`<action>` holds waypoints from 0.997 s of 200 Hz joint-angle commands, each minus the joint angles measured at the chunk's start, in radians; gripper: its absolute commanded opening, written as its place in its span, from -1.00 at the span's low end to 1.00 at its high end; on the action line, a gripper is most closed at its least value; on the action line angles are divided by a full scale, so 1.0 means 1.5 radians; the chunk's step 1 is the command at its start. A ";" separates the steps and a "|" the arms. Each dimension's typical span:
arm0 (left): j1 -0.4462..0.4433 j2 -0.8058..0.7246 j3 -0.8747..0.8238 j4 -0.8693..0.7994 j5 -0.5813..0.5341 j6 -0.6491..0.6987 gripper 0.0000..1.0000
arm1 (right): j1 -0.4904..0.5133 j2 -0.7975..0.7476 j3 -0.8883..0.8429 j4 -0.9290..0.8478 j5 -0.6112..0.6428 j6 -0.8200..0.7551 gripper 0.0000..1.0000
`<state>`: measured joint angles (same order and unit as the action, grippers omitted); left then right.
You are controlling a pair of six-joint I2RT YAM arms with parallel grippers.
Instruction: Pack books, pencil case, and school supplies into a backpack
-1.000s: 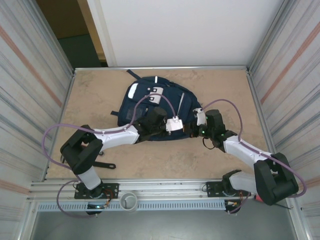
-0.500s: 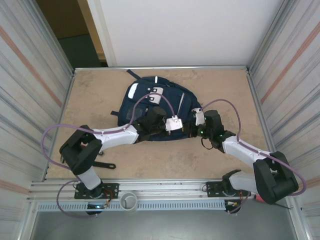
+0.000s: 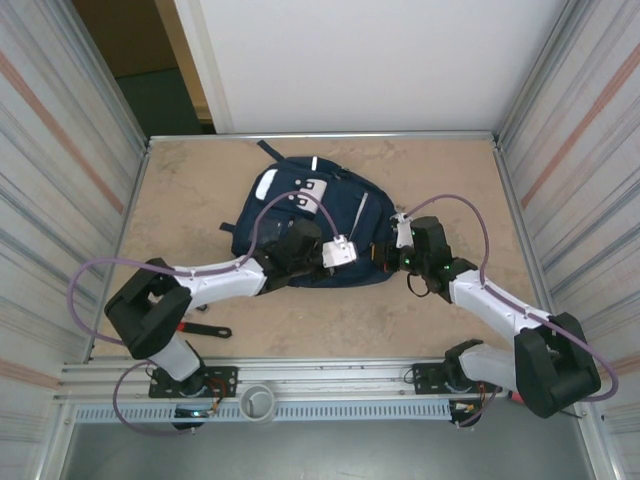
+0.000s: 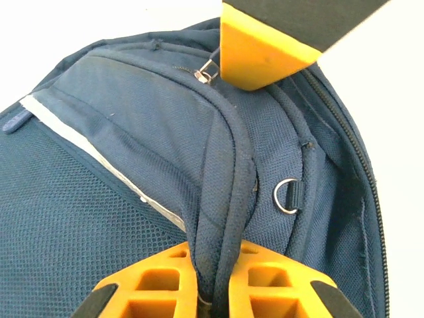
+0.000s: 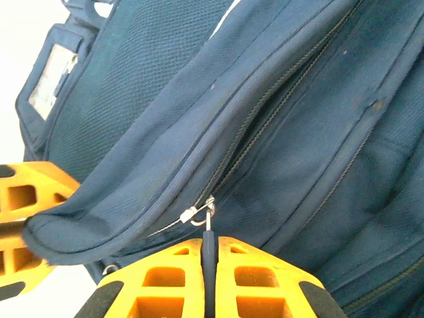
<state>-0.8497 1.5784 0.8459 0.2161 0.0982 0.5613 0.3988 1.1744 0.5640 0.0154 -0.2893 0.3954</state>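
Two grippers are clenched: the left gripper [image 4: 212, 268] pinches a piped seam fold of the navy backpack [image 3: 350, 205], and the right gripper [image 5: 209, 255] grasps its zipper pull [image 5: 209, 228]. The backpack lies flat mid-table [image 3: 195, 190], toward the far side.

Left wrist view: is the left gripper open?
No, the left gripper is shut on a raised fold of the backpack, with the blue fabric squeezed tight between its jaws.

Tan mottled table [image 3: 180, 190]. Lying on it: navy backpack [image 3: 290, 172] mid-surface, black spanner [image 3: 208, 331] near front-left edge.
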 commanded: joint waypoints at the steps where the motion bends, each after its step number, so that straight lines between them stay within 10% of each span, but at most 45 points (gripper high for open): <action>1: 0.029 -0.052 -0.039 -0.008 -0.003 -0.041 -1.00 | -0.024 0.018 0.034 -0.088 0.131 -0.011 -1.00; 27: 0.050 -0.073 -0.065 0.007 -0.004 -0.056 -0.96 | -0.018 0.028 0.046 -0.058 0.073 -0.014 -1.00; 76: -0.003 -0.121 -0.049 -0.041 0.011 -0.067 -0.06 | 0.040 0.007 0.050 -0.007 0.010 -0.001 -1.00; 111: -0.041 -0.116 -0.025 -0.050 0.019 -0.074 0.17 | 0.073 -0.024 0.044 0.016 0.000 0.014 -1.00; 143: -0.048 -0.073 0.007 -0.041 -0.005 -0.072 0.14 | 0.095 -0.042 0.044 0.023 0.001 0.018 -1.00; 199: -0.044 -0.031 0.017 -0.011 -0.049 -0.069 -0.68 | 0.096 -0.059 0.019 0.020 0.019 0.008 -1.00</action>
<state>-0.9222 1.5162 0.8616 0.1699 0.0647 0.4545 0.5423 1.1320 0.6094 -0.0051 -0.2638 0.4107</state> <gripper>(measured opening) 0.230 0.069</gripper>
